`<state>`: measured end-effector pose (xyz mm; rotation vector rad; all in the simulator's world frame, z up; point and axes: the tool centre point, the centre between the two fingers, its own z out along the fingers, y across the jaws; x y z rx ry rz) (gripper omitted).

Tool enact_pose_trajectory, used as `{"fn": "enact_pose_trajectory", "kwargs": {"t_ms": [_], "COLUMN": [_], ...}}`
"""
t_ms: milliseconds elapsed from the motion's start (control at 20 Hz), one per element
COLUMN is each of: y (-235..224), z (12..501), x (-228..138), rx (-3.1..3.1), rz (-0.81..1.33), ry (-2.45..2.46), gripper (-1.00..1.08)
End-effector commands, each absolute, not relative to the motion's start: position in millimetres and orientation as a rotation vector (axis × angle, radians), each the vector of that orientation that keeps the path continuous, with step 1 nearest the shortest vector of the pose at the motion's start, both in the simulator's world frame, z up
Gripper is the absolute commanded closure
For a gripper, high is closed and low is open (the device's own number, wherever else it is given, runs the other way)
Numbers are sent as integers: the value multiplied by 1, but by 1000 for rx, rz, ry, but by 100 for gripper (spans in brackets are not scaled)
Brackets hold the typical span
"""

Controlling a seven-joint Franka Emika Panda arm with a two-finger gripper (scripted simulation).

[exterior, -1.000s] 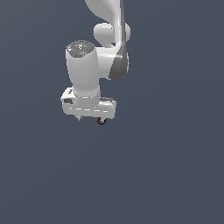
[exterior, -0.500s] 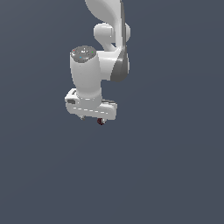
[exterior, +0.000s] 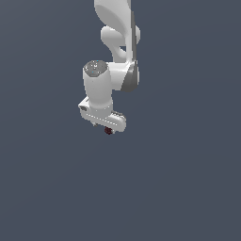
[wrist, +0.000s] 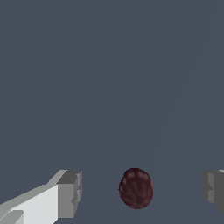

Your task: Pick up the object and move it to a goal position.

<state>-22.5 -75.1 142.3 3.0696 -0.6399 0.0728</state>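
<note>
The object (exterior: 108, 131) is a tiny dark red roundish lump just under the white hand in the exterior view. In the wrist view the object (wrist: 136, 188) sits between the two grey fingertips (wrist: 70, 194), with a clear gap on each side. My gripper (exterior: 108, 127) is open around it and touches it with neither finger. In the exterior view the hand hides most of the fingers but leaves most of the lump in sight.
The white arm (exterior: 115, 28) comes down from the top of the exterior view. A plain dark grey-blue surface (exterior: 179, 179) fills both views, with no other objects or edges in sight.
The hand has shifted slightly toward the exterior view's right over the lump. The lump has stayed in place.
</note>
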Motion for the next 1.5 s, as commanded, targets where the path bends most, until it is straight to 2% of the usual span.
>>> {"fn": "enact_pose_trajectory", "kwargs": {"t_ms": [0,700,1450], "y": [-72,-65,-64], "z": [130,85,68], "x": [-34,-86,-95], "rx": [3048,2893,2862], "rz": [60,7,0], "ry": [-754,-1230,-1296], "gripper": [-92,-92,-92]}}
